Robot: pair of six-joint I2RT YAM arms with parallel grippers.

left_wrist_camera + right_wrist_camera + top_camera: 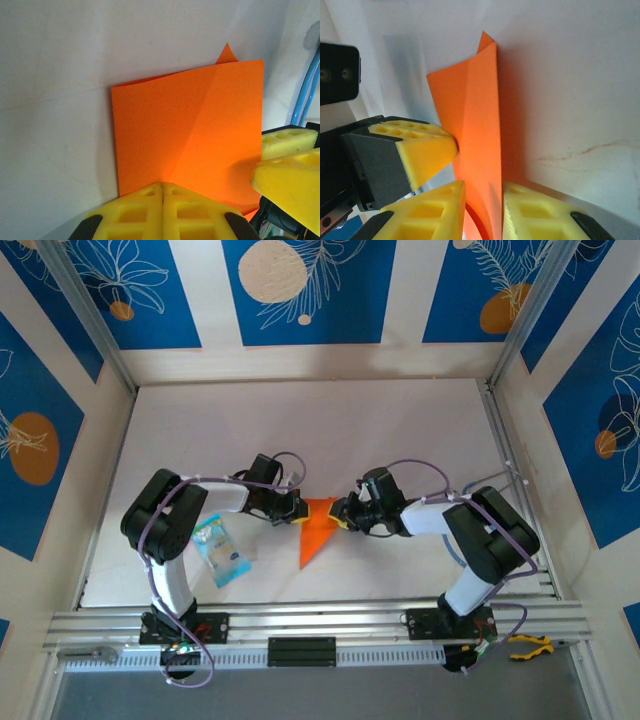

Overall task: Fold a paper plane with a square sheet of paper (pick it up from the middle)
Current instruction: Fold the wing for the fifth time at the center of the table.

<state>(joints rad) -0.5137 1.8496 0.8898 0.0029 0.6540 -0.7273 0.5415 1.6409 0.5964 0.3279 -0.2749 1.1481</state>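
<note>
**Folded orange paper caught between two grippers at mid-table**

From the top camera, the orange paper [316, 530] lies near the middle of the white table [400, 430], between the two arms. It is folded into a narrow shape whose point faces the near edge. The left gripper [297, 510] meets its upper left part and the right gripper [341, 515] its upper right part, so the two face each other across it. A small blue and clear packet [222, 552] lies flat to the left of the paper, apart from it and beside the left arm. A yellow-handled tool [530, 645] rests by the rail at the near right corner.

From the left wrist, the left gripper [163, 192] has its yellow fingers pressed tight together, the seam closed, pinching the near edge of the paper [190, 135]. The sheet spreads away from them with a slanting crease running towards its far edge, and a small pointed corner peeks up behind that edge. The right gripper [260, 159] comes in at the paper's right side, with a narrow gap between its fingers.

From the right wrist, the right gripper [484, 200] has its two fingers standing a little apart. The paper [475, 110] runs down into the gap, close to one finger with open space on the other side, so it is not clamped. The left gripper [454, 147] meets the paper with its yellow tip
</note>
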